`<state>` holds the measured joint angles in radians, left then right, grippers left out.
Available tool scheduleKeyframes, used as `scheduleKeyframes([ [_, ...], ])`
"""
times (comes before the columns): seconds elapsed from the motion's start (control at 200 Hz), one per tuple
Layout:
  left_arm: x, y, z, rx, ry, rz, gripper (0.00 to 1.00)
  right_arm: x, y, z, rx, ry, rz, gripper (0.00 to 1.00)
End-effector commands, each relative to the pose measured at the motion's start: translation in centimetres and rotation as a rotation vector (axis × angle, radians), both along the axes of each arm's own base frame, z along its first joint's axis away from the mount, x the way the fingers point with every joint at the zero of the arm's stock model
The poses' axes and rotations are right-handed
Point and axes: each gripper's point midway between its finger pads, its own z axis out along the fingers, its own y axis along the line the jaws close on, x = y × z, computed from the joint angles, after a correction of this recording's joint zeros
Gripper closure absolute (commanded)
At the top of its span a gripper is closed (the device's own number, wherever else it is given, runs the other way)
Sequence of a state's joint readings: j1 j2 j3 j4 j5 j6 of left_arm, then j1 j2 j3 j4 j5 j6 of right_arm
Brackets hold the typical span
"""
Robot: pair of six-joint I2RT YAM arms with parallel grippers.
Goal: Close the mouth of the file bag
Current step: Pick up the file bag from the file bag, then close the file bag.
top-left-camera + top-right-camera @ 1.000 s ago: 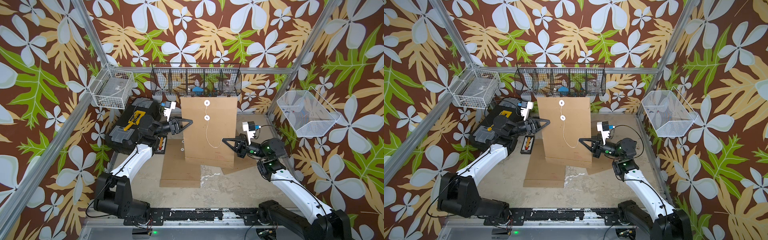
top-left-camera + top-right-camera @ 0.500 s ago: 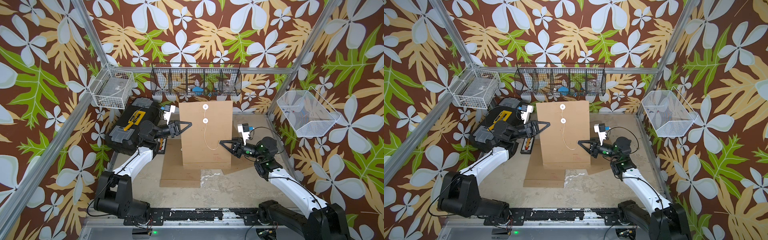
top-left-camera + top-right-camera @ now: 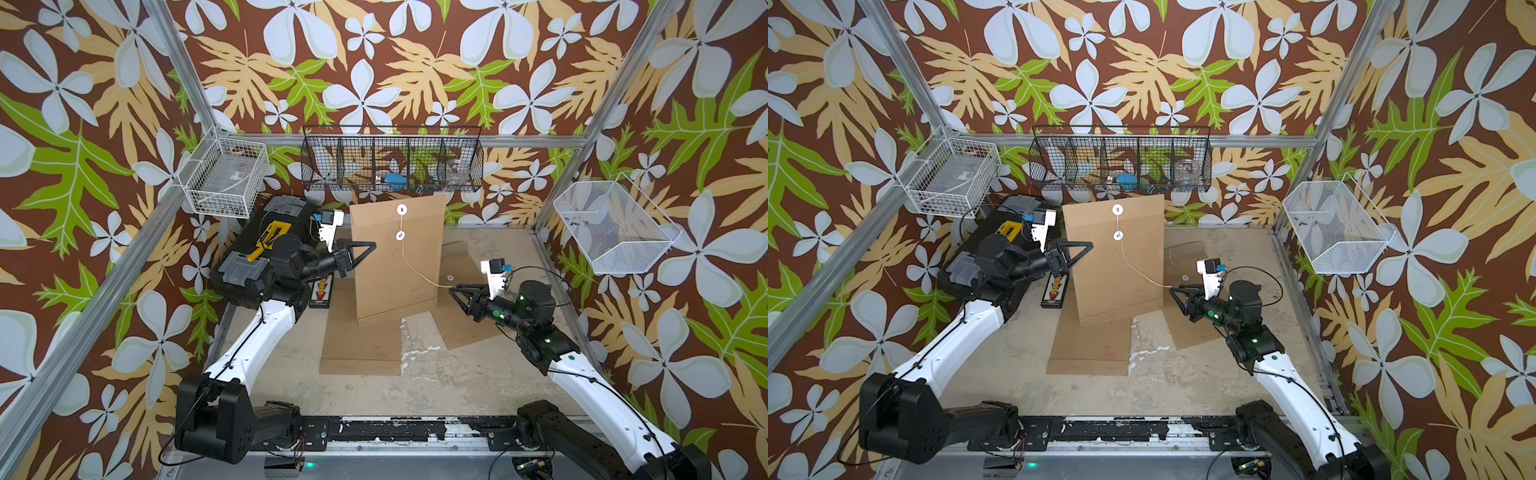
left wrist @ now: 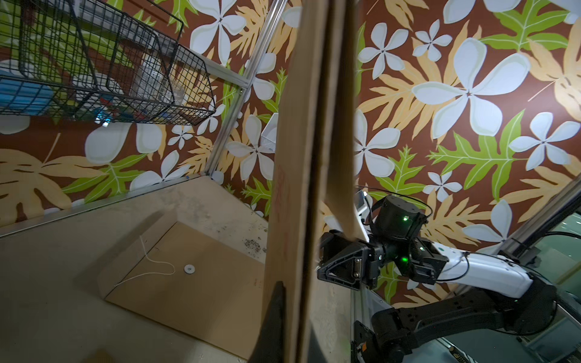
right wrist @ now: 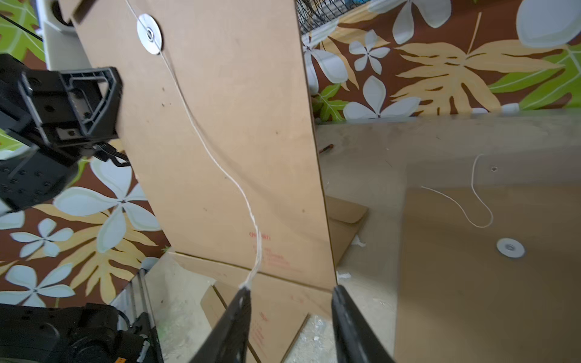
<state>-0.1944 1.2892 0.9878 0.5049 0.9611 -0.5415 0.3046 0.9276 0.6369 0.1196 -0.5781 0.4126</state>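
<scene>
The left claw [image 3: 371, 246] is clenched on the one standing bag's [image 3: 390, 270] edge; two flat bags [image 3: 361, 345] lie below. One string [image 3: 419, 272] runs from the lower of two discs [image 3: 400, 235] to the right claw [image 3: 454, 289], spread apart. The right wrist view shows the string touching one finger [image 5: 239, 311].

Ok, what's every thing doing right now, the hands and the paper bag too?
file bag: upright, mouth not tied.
left hand: shut on the file bag's edge.
right hand: open.
string: unwound, its end at the right hand's fingertip.
other file bags: lying flat.
</scene>
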Motion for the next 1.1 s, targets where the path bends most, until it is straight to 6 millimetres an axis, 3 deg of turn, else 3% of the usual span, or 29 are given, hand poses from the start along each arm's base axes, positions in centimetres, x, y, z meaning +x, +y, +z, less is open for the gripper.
scheduleKeyframes([
  [0.0, 0.3, 0.4, -0.4, 0.051, -0.041, 0.039, 1.00, -0.5, 0.8, -1.4, -0.121, -0.004, 0.026, 0.66],
  [0.09, 0.0, 0.5, 0.4, 0.055, -0.074, 0.047, 1.00, -1.2, 2.2, -2.4, -0.150, 0.008, 0.073, 0.75],
  [0.245, 0.2, 1.1, 1.6, 0.063, -0.128, 0.106, 1.00, -2.4, 3.7, -4.7, -0.179, 0.046, 0.115, 0.76],
  [0.506, 0.7, 1.6, 3.1, 0.051, -0.169, 0.163, 1.00, -2.2, 3.0, -9.7, -0.238, 0.130, 0.074, 0.72],
  [0.576, 0.5, 1.5, 3.0, 0.054, -0.165, 0.152, 1.00, -2.0, 3.2, -9.3, -0.235, 0.123, 0.072, 0.71],
  [0.766, 0.1, 1.3, 2.6, 0.055, -0.152, 0.128, 1.00, -1.2, 4.2, -5.6, -0.153, 0.033, 0.090, 0.70],
  [1.096, -1.2, 0.6, 2.7, 0.043, -0.143, 0.080, 1.00, 0.4, 9.6, -3.7, -0.117, 0.011, 0.185, 0.68],
])
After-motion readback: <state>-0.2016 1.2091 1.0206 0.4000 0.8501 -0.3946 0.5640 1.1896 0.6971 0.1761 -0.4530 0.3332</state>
